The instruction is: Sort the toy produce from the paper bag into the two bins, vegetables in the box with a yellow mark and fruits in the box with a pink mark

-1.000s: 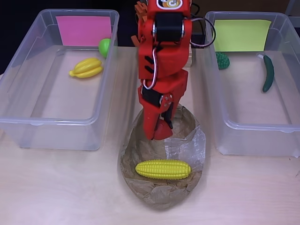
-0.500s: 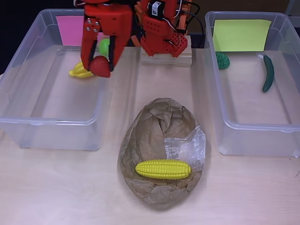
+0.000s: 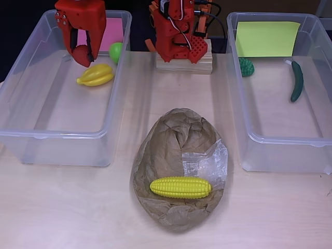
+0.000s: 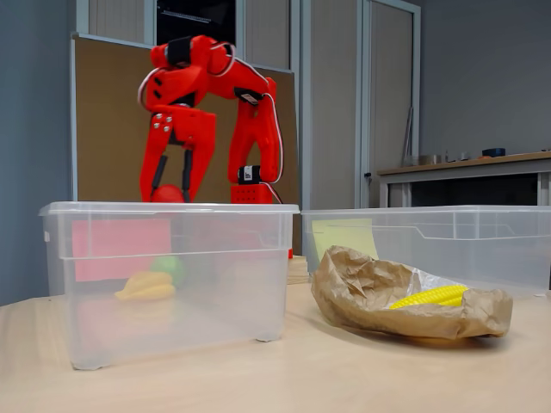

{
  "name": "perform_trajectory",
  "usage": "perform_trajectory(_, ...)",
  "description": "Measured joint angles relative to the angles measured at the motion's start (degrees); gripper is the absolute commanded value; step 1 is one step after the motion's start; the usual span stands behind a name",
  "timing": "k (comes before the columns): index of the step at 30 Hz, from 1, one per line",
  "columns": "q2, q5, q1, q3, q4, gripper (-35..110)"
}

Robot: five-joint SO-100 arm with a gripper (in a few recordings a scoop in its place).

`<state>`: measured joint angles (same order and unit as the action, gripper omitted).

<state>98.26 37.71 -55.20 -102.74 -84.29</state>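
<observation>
Swung further over the clear plastic bin with the pink mark since half a second ago, my red gripper now hangs above its far end, fingers pinching the red toy strawberry; the fixed view shows it at about rim height. Below lie a yellow toy banana and a small green round fruit. This looks like the drop-off step for a fruit: next I should spread the fingers and let it fall. One ridged yellow toy corn cob waits in the crumpled brown paper bag on the pale wooden desk, bound for the clear yellow-marked bin.
</observation>
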Motion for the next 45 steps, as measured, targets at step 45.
perform_trajectory(45,10.81,-17.05,26.63,2.90,11.51,34)
